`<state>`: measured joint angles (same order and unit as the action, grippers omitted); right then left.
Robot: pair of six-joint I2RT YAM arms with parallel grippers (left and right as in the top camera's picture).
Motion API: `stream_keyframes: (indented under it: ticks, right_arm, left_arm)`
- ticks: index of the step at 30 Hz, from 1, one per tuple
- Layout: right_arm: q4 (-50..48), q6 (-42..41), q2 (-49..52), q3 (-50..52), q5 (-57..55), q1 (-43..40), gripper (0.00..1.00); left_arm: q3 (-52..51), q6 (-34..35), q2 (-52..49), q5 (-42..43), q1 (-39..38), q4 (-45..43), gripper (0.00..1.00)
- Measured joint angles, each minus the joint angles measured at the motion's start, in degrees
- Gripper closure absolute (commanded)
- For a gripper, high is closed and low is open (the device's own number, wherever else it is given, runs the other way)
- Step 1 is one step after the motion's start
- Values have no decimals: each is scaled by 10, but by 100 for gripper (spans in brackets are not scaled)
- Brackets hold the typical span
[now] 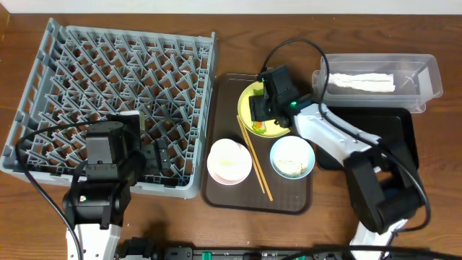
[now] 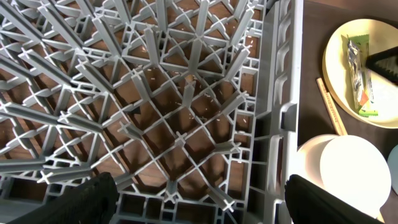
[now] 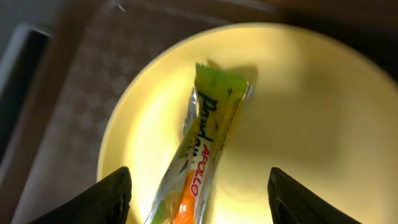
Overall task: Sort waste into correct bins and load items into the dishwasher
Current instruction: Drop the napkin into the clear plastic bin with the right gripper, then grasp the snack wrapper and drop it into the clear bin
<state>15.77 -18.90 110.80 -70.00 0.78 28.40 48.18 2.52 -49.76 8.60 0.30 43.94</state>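
Note:
The green-and-orange wrapper (image 3: 208,137) lies on the round yellow plate (image 3: 311,112) on the brown serving tray. My right gripper (image 3: 199,199) is open just above the plate, with a finger on each side of the wrapper and not touching it. From overhead it (image 1: 263,108) covers much of the plate (image 1: 247,97). My left gripper (image 2: 199,208) is open and empty over the near right corner of the grey dish rack (image 2: 186,93). The white bowl (image 1: 229,160), the light blue bowl (image 1: 292,157) holding crumbs and the chopsticks (image 1: 256,162) lie on the tray. The napkin (image 1: 361,81) lies in the clear tub (image 1: 426,76).
The dark brown serving tray (image 1: 224,195) sits between the rack (image 1: 108,87) and the black tray (image 1: 397,123). The clear tub stands behind the black tray. My right arm reaches across the black tray. I cannot make out the cream cup separately from the white bowl.

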Motion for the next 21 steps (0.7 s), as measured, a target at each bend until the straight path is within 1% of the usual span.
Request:
stream_keyframes:
  ticks: [2, 4, 5, 6, 8, 9, 11, 14, 17, 21]
  right_arm:
    - [-6, -15, 14, 0, -4, 3, 42]
    - [-6, -26, 29, 0, -6, 5, 58]
    - [-6, -32, 34, 0, -7, 7, 70]
    - [-5, -35, 40, 0, -10, 8, 78]
    - [-7, -40, 39, 0, -13, 11, 90]
    - [-6, -42, 39, 0, -14, 12, 94]
    - [-4, -47, 38, 0, -15, 12, 98]
    - [6, -50, 19, 0, -29, 5, 99]
    - [18, -50, -32, 0, -57, -17, 99]
    - [32, -65, -127, -1, -108, -80, 98]
  left_arm:
    - [0, 0, 0, 0, 0, 0, 11]
    - [0, 0, 0, 0, 0, 0, 11]
    - [0, 0, 0, 0, 0, 0, 11]
    - [0, 0, 0, 0, 0, 0, 11]
    - [0, 0, 0, 0, 0, 0, 11]
    - [0, 0, 0, 0, 0, 0, 11]
    - [0, 0, 0, 0, 0, 0, 11]
    - [0, 0, 0, 0, 0, 0, 11]
    - [0, 0, 0, 0, 0, 0, 11]
    - [0, 0, 0, 0, 0, 0, 11]
